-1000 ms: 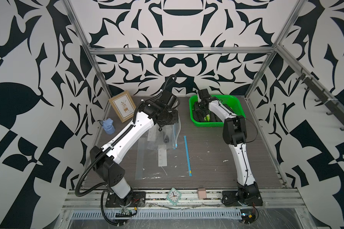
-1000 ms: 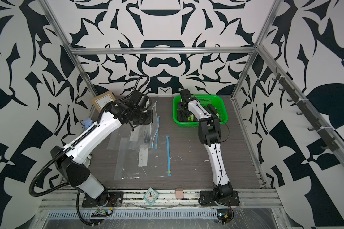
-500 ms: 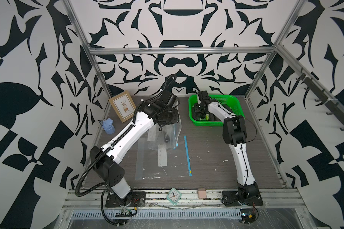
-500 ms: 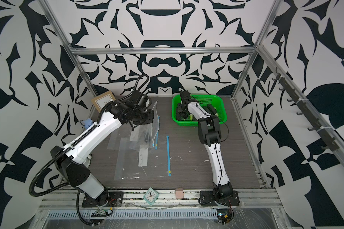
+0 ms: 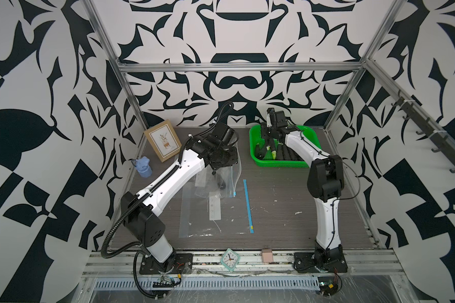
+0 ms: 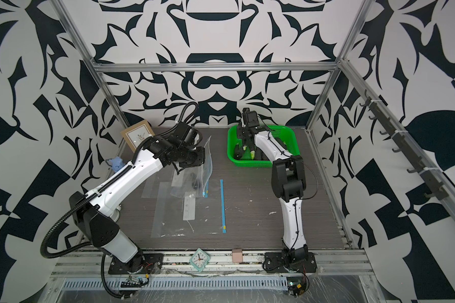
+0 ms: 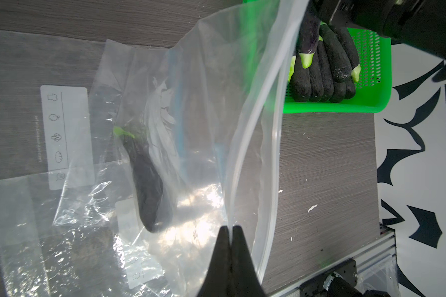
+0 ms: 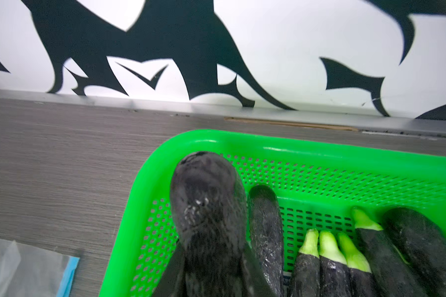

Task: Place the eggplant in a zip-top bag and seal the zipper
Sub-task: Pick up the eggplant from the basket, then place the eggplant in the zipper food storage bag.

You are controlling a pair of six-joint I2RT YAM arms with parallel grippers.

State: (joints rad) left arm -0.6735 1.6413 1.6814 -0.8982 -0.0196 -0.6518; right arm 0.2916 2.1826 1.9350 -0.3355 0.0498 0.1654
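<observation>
My left gripper (image 7: pixel 230 227) is shut on the rim of a clear zip-top bag (image 7: pixel 216 102) and holds its mouth up off the table. One dark eggplant (image 7: pixel 150 190) with a green stem lies inside that bag. In both top views the left gripper (image 5: pixel 227 157) hangs over the bag (image 5: pixel 225 181) at the back middle. My right gripper (image 8: pixel 213 259) is shut on another eggplant (image 8: pixel 209 205), held just above the green basket (image 8: pixel 216 138). In a top view the right gripper (image 6: pixel 247 139) stands over the basket's left end.
Several more eggplants (image 8: pixel 386 257) lie in the basket (image 5: pixel 281 164) at the back right. A second flat bag (image 5: pixel 210 217) with a blue zipper strip (image 5: pixel 248 207) lies mid-table. A picture frame (image 5: pixel 163 143) and a blue cup (image 5: pixel 143 168) stand at the back left. A small clock (image 5: pixel 230 259) sits on the front rail.
The right gripper has closed round an eggplant in the basket and risen a little with it. The left arm and its bag have stayed where they were.
</observation>
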